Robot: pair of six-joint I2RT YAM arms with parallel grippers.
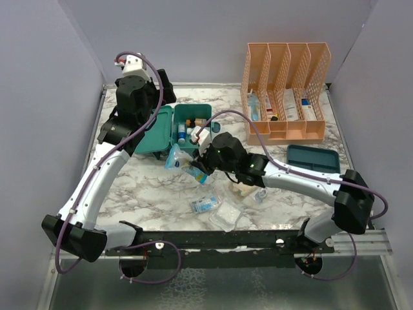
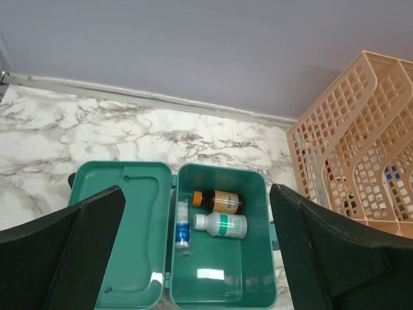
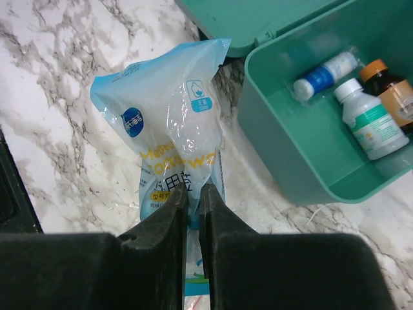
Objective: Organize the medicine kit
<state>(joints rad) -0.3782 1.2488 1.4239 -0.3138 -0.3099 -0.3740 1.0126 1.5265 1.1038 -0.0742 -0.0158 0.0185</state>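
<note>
Holding the left gripper (image 2: 197, 188) spread wide above the medicine kit (image 2: 222, 274), standing lid-open on the far-left part of the white, grey-veined marble tabletop (image 1: 155, 187). Pinching the middle of a clear-and-blue plastic pouch (image 3: 171, 129) between the pressed-together fingers (image 3: 169, 219) of the right gripper (image 3: 193, 190), just beside the kit's near wall and over bare marble. Sharing the surface with an orange mesh organizer (image 1: 284, 64) at the far right, a dark teal tray (image 1: 313, 158) in front of it and loose clear packets (image 1: 226, 216) nearer the arm bases, all standing between plain pale lavender walls (image 1: 193, 39) at the back and sides.
</note>
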